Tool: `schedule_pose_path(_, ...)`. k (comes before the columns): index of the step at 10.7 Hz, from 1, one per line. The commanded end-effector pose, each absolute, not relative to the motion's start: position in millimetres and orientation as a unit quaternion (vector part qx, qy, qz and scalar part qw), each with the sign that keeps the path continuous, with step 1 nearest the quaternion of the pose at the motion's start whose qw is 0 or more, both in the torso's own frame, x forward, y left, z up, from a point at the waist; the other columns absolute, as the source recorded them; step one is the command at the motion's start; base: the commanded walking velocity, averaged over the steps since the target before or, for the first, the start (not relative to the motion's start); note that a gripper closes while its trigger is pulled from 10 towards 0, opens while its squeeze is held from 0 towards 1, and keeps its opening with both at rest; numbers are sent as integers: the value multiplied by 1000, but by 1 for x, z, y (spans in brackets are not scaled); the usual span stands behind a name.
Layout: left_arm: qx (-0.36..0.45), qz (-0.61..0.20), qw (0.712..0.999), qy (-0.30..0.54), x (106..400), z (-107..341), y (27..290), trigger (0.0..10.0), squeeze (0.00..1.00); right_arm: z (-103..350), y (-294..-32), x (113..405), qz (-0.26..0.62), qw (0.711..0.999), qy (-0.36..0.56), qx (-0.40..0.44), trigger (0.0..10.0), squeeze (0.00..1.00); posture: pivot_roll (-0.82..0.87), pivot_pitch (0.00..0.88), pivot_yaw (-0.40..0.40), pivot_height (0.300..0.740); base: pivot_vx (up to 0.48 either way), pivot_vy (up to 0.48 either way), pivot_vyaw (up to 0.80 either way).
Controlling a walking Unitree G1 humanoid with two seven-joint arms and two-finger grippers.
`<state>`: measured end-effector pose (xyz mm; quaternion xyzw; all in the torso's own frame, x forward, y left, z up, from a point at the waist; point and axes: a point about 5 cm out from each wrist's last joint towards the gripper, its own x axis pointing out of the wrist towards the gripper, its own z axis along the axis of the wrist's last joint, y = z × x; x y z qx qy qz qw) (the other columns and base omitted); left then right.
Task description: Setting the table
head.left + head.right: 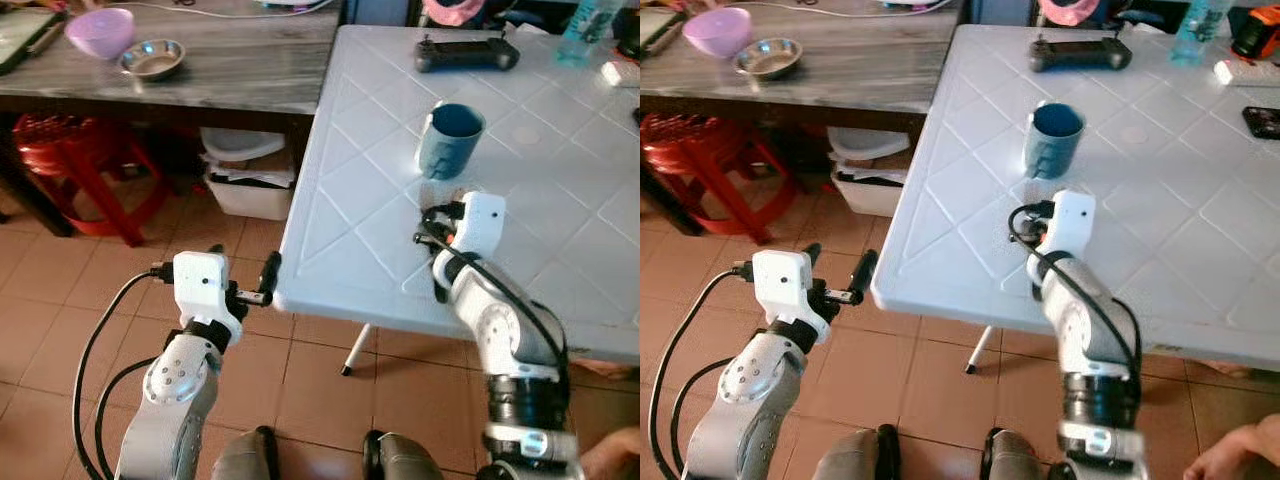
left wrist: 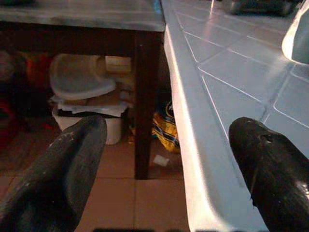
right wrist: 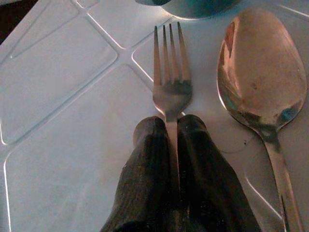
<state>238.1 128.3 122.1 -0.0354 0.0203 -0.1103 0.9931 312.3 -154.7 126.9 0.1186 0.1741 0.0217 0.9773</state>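
My fork [image 3: 171, 87] is silver with 4 tines, its neck pinched between my right fingers [image 3: 145, 164], tines pointing toward the mug [image 1: 449, 139]. Just beside it the spoon [image 3: 260, 72] lies flat on the white table [image 1: 560, 230], bowl up. The blue mug stands upright beyond them.

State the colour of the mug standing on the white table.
The mug is blue, a dull teal shade; it shows best in the left eye view.
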Motion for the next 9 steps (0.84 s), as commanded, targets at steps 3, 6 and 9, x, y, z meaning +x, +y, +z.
schedule_pose_path(3,-8,-77,997,18,245,120,135,10000,0,95,-117,304,83,946,274,153,0,0,33,132,53,740,0,480,0)
schedule_pose_path(6,14,-67,998,-4,254,128,141,10000,0,123,-105,323,106,965,198,135,0,0,46,111,41,740,0,480,0)
schedule_pose_path(9,13,-49,999,-11,259,126,144,10000,0,145,-119,329,82,989,93,85,0,0,32,106,35,740,0,476,0)
